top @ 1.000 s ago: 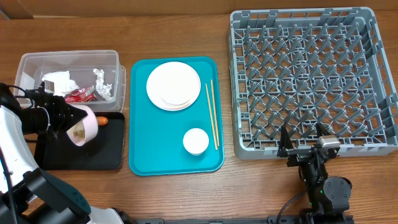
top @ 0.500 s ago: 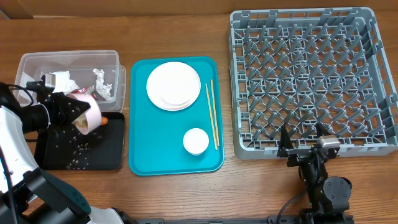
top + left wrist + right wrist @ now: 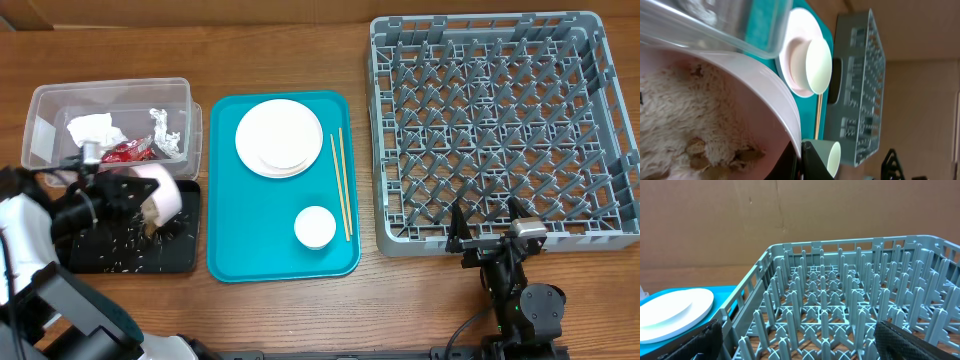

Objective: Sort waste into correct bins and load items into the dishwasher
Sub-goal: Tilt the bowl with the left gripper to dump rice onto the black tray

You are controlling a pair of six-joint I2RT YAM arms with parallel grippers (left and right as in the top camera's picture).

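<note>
Left gripper (image 3: 135, 196) was pinched tight on the rim of a pale pink bowl (image 3: 162, 197), which hung tipped on its side over the far right corner of the black tray (image 3: 185, 258). Bowl's edge sat near the teal tray (image 3: 228, 245) rim, little room there. The wrist view showed rice (image 3: 670, 115) clinging to the bowl's inner wall, with beige scraps (image 3: 700, 150) low in it. Loose grains were strewn across the black tray floor. Clear tub (image 3: 42, 105) stood just behind the black tray, its right wall close beside the teal tray; inside lay tissue (image 3: 90, 130), red wrapper (image 3: 125, 152) and foil (image 3: 165, 135). On the teal tray: a bowl on a plate at the far end, cup (image 3: 314, 227) near the front, chopsticks (image 3: 341, 185) laid lengthwise along the right rim, just beside the cup. A narrow strip of bare table (image 3: 300, 310) ran between the teal tray and the dish rack (image 3: 500, 130); a wider band of wood lay along the front edge. Right gripper (image 3: 485, 225) was parked at the rack's near wall, jaws spread wide, holding nothing; its wrist view looked across the pegs with both fingertips at the lower corners. The rack reached nearly to the table's far and right edges.
</note>
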